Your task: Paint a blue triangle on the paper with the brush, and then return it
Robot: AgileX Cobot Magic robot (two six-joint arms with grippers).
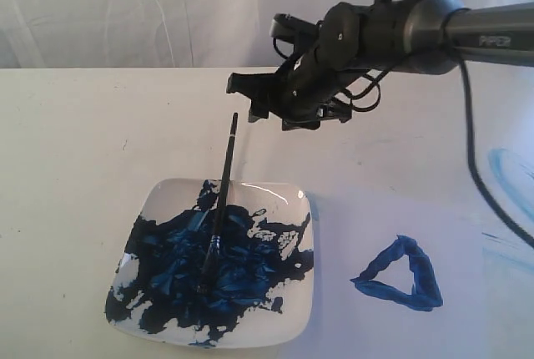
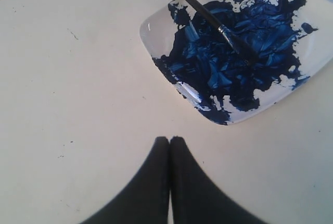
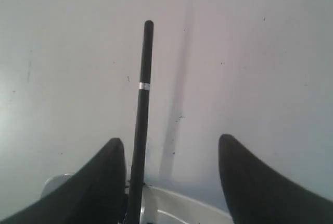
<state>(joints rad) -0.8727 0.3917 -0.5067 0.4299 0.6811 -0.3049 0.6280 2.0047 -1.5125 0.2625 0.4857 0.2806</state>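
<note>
Brush (image 1: 219, 200) leans bristles-down in the dish (image 1: 163, 196), handle slanting up just clear of the parted jaws of my right claw (image 3: 171, 146), the nearer; my left claw (image 2: 169, 146) sits closed.

The dish (image 1: 163, 196) is glossy white. A ragged blotch of dark navy paint (image 1: 179, 280) with brighter blue streaks covers most of it (white shows in large patches around the edges). The brush (image 1: 222, 196) is black with a thin silver band. The paper (image 1: 375, 225) is bluish white, the table (image 1: 83, 142) cream. The triangle (image 1: 421, 271) is a solid mid-blue outline. The smears (image 1: 511, 177) are pale blue. The arm (image 1: 484, 33) is dark grey with pale lettering. The right gripper (image 1: 246, 98) and left gripper (image 2: 170, 141) are black.
</note>
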